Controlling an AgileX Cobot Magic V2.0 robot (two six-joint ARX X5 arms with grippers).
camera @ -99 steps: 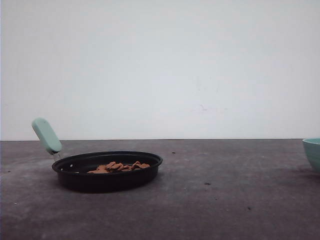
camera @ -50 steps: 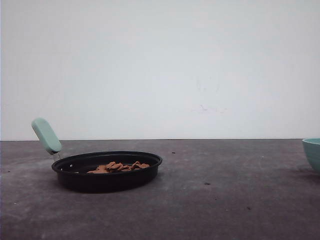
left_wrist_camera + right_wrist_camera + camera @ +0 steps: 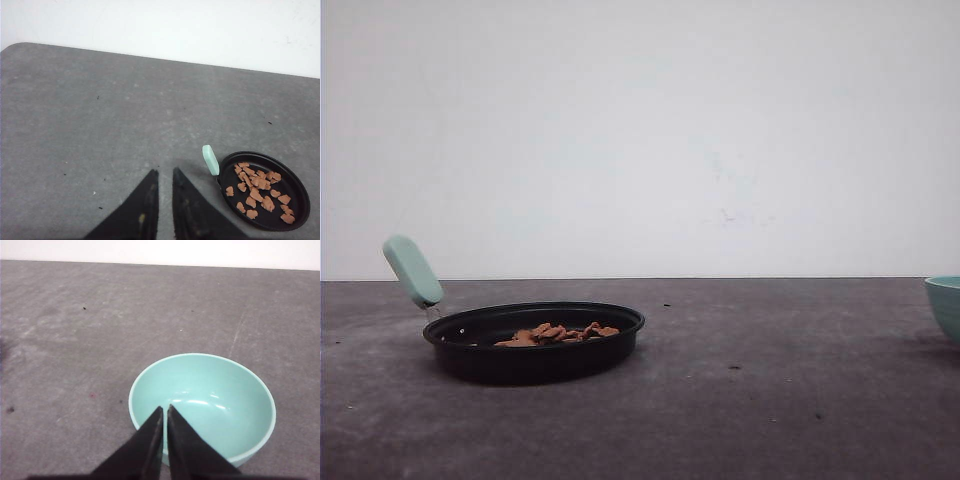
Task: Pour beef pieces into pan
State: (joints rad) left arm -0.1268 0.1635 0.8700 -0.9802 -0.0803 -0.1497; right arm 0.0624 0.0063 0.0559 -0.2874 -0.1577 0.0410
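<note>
Hovering over grey worktop: my left fingers nearly closed, empty; right fingers nearly closed above teal bowl. Beef pieces lie in pan.

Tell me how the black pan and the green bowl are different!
The pan is black and shallow; the bowl is teal-green and deeper. The pan has a pale green handle; the bowl has none. The pan holds the beef pieces; the bowl looks empty. In the front view the pan sits on the left and the bowl at the far right edge. Both are round and rest on the grey table.
</note>
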